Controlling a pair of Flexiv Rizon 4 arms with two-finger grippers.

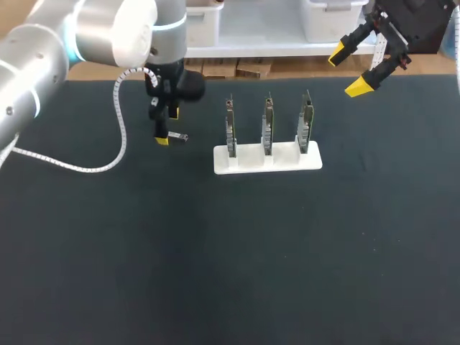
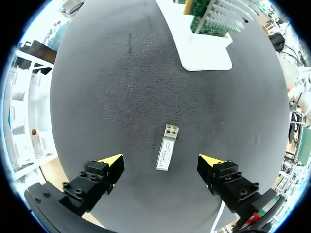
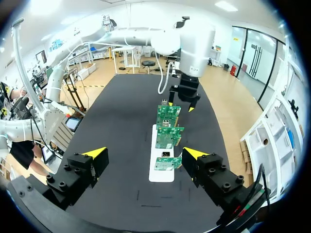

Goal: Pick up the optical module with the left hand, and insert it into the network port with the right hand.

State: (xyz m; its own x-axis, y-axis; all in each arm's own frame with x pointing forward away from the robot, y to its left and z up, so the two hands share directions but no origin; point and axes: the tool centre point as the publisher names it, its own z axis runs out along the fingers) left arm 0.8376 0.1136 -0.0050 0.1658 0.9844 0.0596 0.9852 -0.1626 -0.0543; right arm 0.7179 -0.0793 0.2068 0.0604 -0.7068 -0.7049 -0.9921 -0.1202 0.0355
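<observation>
Contact is settled only by the left wrist view: the optical module (image 2: 166, 147) is laid flat on the dark table (image 2: 107, 97) between the spread fingers of the left hand (image 2: 161, 160), touched by neither. From the head view, one module is seen at nine o'clock of the white holder (image 1: 267, 159), in which three upright cards (image 1: 268, 128) are counted. The right hand (image 1: 347, 70), likewise spread, is held at one o'clock.

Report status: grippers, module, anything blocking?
Left gripper open, straddling optical module, not gripping. It lies flat on table. Right gripper open, raised, clear of card rack. Nothing blocking.
</observation>
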